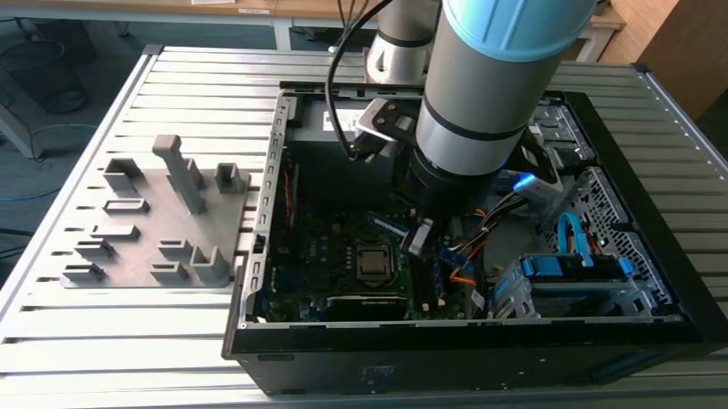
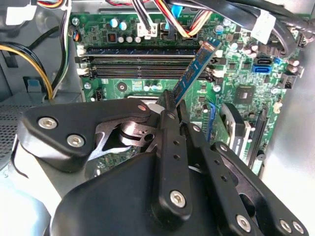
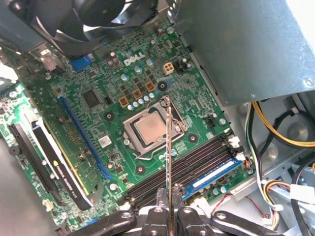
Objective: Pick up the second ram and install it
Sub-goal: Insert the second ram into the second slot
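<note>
My gripper (image 2: pixel 170 105) is shut on the second ram (image 2: pixel 193 73), a thin dark stick with a bluish face that sticks out from between the fingers. In the first wrist view the second ram (image 3: pixel 169 157) shows edge-on, hanging over the CPU socket (image 3: pixel 150 129) and the row of memory slots (image 3: pixel 187 167). It is above the board and in no slot. One slot holds a stick with a pale blue label (image 3: pixel 214 173). In the exterior view the gripper (image 1: pixel 417 239) is low inside the open computer case (image 1: pixel 273 196), over the motherboard (image 1: pixel 330 247).
A grey holder block (image 1: pixel 170 221) lies on the slatted table at the exterior view's left. Bundles of cables (image 2: pixel 162 19) hang close to the memory slots (image 2: pixel 142 61). A fan (image 3: pixel 98 14), a graphics card (image 3: pixel 49 157) and a drive cage (image 1: pixel 569 277) crowd the case.
</note>
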Robot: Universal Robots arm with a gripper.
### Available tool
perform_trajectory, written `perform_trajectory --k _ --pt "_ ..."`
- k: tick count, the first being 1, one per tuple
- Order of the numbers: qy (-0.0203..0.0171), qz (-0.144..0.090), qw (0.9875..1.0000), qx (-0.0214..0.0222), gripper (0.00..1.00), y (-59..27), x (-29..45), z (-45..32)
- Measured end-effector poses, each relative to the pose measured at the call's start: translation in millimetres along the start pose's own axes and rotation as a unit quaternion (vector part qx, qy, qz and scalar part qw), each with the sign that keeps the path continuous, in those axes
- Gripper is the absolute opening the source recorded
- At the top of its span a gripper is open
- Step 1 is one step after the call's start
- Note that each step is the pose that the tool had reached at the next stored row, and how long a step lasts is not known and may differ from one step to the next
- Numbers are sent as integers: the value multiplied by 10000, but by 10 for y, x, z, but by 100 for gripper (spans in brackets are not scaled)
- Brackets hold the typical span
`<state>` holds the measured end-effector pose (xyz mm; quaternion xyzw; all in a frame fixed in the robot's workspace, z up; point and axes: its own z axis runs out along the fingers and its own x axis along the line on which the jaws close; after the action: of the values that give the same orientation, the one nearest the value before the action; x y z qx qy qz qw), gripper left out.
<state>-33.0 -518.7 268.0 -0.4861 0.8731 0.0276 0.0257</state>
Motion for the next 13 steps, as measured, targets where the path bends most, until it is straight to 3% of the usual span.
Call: perform_trajectory --k 13 --pt "8 449 9990 44 14 0 0 1"
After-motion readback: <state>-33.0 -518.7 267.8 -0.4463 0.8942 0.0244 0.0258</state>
